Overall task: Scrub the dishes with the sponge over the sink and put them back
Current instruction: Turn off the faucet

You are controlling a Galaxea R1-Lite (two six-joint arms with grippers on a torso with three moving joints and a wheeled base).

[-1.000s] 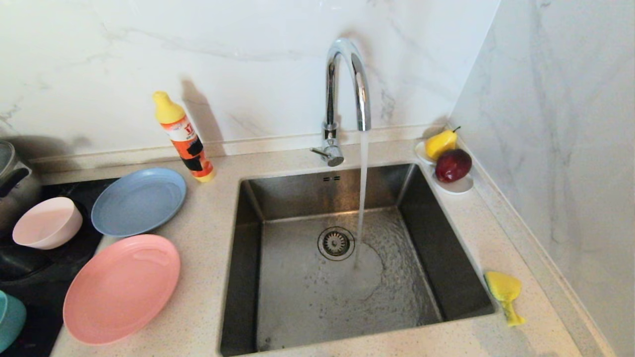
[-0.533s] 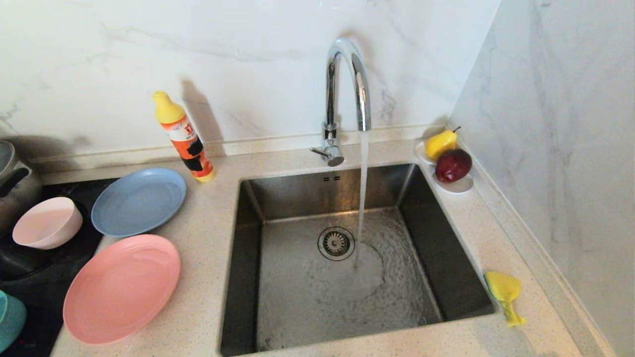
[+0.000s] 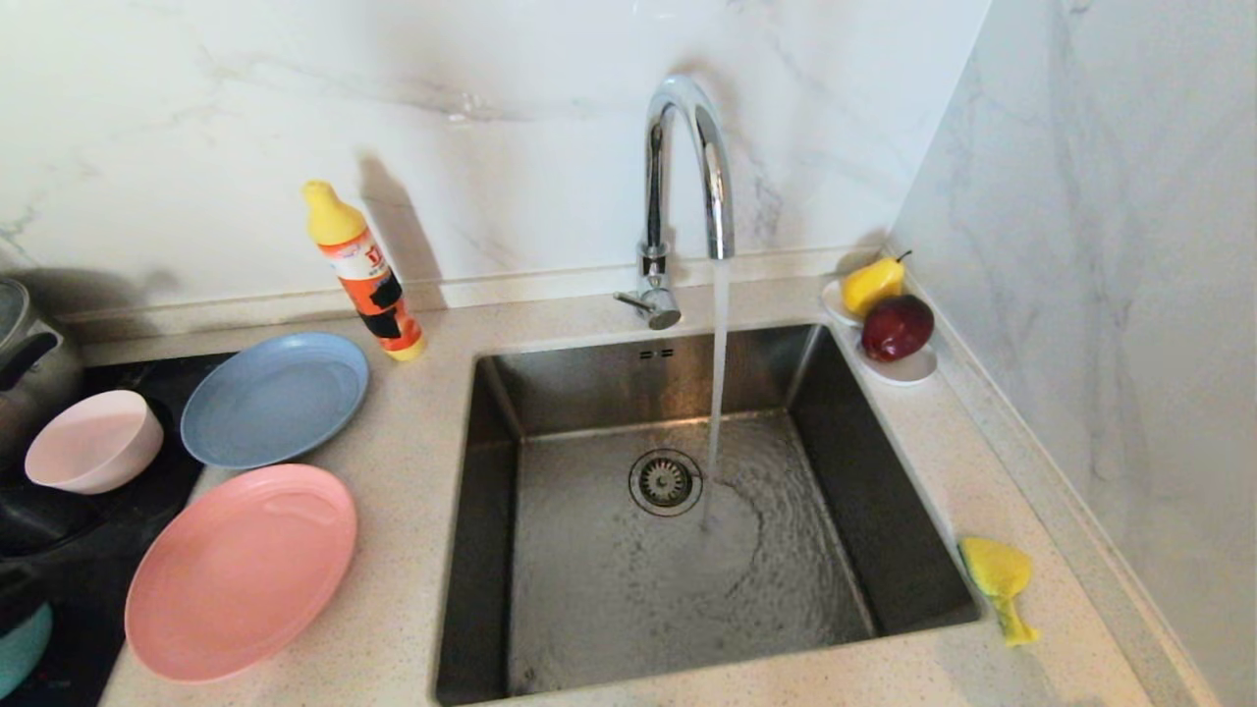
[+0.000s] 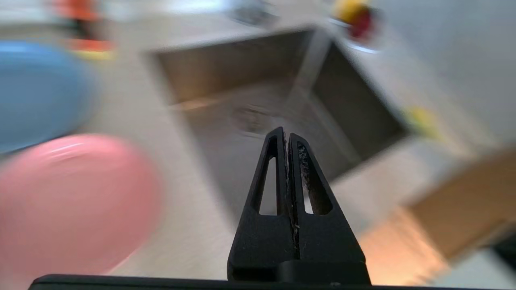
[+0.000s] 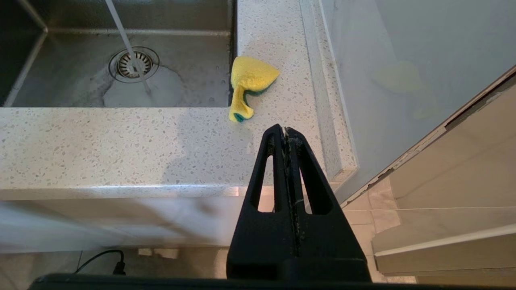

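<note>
The sink (image 3: 889, 511) fills the middle of the head view, with water running from the faucet (image 3: 687, 167). Left of it lie the grey-blue plate (image 3: 275, 398), the salmon-pink plate (image 3: 241, 570), the pale pink bowl (image 3: 93, 440) and, at the bottom edge, the teal bowl (image 3: 20, 653). The yellow sponge (image 3: 997, 579) lies crumpled on the counter right of the sink. My left gripper (image 4: 287, 135) is shut and empty, up in front of the counter, pointing toward the sink (image 4: 225, 68). My right gripper (image 5: 284, 129) is shut and empty, in front of the counter edge near the sponge (image 5: 248, 82).
An orange detergent bottle (image 3: 363, 275) stands behind the blue plate. A white dish with a pear and an apple (image 3: 889, 314) sits at the sink's back right corner. A pot (image 3: 25, 363) and a dark hob are at far left. A wall closes the right side.
A dark shape has come in at the bottom left edge of the head view, covering the top of the teal bowl. Dishes and sponge have not moved.
</note>
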